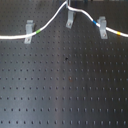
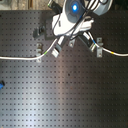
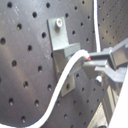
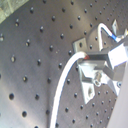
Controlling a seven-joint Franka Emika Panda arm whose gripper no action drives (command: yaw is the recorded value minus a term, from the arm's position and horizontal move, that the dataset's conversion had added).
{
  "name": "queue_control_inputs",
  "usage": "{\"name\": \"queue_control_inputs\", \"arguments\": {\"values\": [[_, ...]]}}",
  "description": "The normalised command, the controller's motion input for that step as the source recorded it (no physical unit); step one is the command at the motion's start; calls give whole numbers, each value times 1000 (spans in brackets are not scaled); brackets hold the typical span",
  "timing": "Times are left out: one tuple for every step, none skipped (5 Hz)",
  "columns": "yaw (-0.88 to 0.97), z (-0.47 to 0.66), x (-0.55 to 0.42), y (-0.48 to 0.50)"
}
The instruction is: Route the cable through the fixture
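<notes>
The white cable [image 1: 47,24] lies in the slanted left clip [image 1: 29,31], rises to a peak at the first exterior view's top edge, then drops to the right clip [image 1: 103,27]. The fixture [image 1: 70,19] stands upright between them, just below that peak. The cable passes beside its top rather than through it. In both wrist views my gripper [image 3: 94,59] [image 4: 91,57] is shut on the cable [image 3: 65,85] [image 4: 62,85] right next to the fixture [image 3: 62,35] [image 4: 80,46]. The arm [image 2: 72,17] hides the fixture in the second exterior view.
The black perforated board [image 1: 65,85] fills the scene. A green-yellow band [image 1: 34,32] sits by the left clip and a blue band [image 1: 95,22] by the right clip. A small blue object [image 2: 2,84] lies at the second exterior view's left edge.
</notes>
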Motion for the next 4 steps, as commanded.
{"name": "queue_control_inputs", "arguments": {"values": [[637,199,-120,-9],[0,107,-225,-5],[-391,99,-364,-14],[-546,67,-105,59]]}}
